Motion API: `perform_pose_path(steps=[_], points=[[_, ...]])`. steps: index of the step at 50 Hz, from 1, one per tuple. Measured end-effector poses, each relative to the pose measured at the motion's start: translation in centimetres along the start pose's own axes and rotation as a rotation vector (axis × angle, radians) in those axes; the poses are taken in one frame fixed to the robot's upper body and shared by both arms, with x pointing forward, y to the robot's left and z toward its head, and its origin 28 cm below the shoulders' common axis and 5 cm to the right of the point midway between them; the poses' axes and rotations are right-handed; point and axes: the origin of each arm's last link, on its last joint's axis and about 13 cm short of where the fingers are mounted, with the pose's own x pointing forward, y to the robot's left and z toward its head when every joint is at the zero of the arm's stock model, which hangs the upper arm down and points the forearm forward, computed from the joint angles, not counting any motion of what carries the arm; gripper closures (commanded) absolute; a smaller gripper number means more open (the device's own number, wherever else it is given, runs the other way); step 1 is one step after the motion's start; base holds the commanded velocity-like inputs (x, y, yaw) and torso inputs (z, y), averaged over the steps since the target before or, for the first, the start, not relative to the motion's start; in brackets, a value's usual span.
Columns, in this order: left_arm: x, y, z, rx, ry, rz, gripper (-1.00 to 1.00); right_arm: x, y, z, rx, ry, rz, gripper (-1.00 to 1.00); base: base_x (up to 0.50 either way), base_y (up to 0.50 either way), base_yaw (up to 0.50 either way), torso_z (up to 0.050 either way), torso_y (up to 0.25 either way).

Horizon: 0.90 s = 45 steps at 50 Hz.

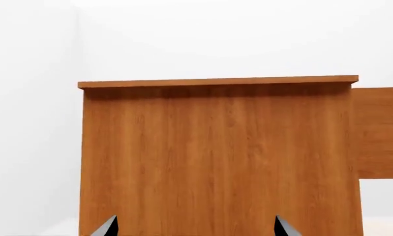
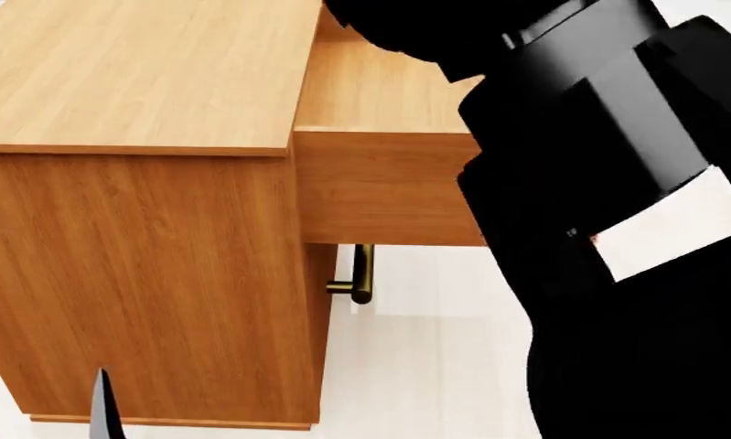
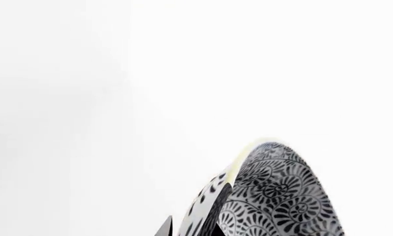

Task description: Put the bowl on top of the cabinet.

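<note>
The bowl [image 3: 282, 201], white with a fine dark floral pattern, shows only in the right wrist view, tilted on edge against a blank white background. My right gripper [image 3: 191, 230] is shut on its rim, one finger on each side of the wall. The head view hides that gripper and the bowl behind my black right arm [image 2: 609, 183]. The cabinet [image 2: 145, 265] is light-brown wood grain with a flat top [image 2: 145, 73]. My left gripper [image 1: 196, 227] is open and empty, facing the cabinet's side panel [image 1: 216, 157] low down. One left fingertip [image 2: 102, 407] shows in the head view.
A drawer [image 2: 390, 187] stands pulled out from the cabinet's upper part, seen also as a drawer side [image 1: 380, 132] in the left wrist view. A brass bar handle [image 2: 359, 274] sticks out below it. Pale floor [image 2: 426, 366] lies in front, white walls behind.
</note>
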Motion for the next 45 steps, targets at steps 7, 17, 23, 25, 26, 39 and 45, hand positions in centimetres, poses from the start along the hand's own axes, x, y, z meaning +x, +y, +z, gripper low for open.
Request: perform_pose_path(steps=[7,17,23,25,26,39,45], points=[[-0.1,0.0,0.2,-0.012,0.001,-0.005,-1.0,1.1,0.0,2.2,0.215,-0.01,0.014,1.0,0.0,0.0,0.0,0.0,0.0],[-0.3,0.0,0.4,-0.028,0.003,-0.011,-1.0,2.0,-1.4,4.4,0.482,-0.026,-0.044,1.0,0.0,0.0,0.0,0.0,0.001],[-0.4,0.0,0.5,-0.035,0.004,-0.015,-1.0,2.3,-2.0,5.5,0.6,-0.031,-0.068,1.0,0.0,0.0,0.0,0.0,0.0],[-0.4,0.0,0.5,-0.037,0.004,-0.016,-1.0,2.3,-2.0,5.8,0.636,-0.031,-0.075,1.0,0.0,0.0,0.0,0.0,0.0],[-0.4,0.1,0.5,-0.038,0.004,-0.016,-1.0,2.3,-1.9,6.0,0.653,-0.029,-0.081,1.0,0.0,0.0,0.0,0.0,0.0],[-0.7,0.0,0.7,-0.052,0.004,-0.023,-1.0,1.3,1.2,5.7,0.635,0.068,-0.083,1.0,0.0,0.0,0.0,0.0,0.001],[-0.8,-0.1,0.8,-0.058,0.004,-0.026,-1.0,0.3,3.7,4.6,0.545,0.12,0.027,1.0,0.0,0.0,0.0,0.0,0.0]])
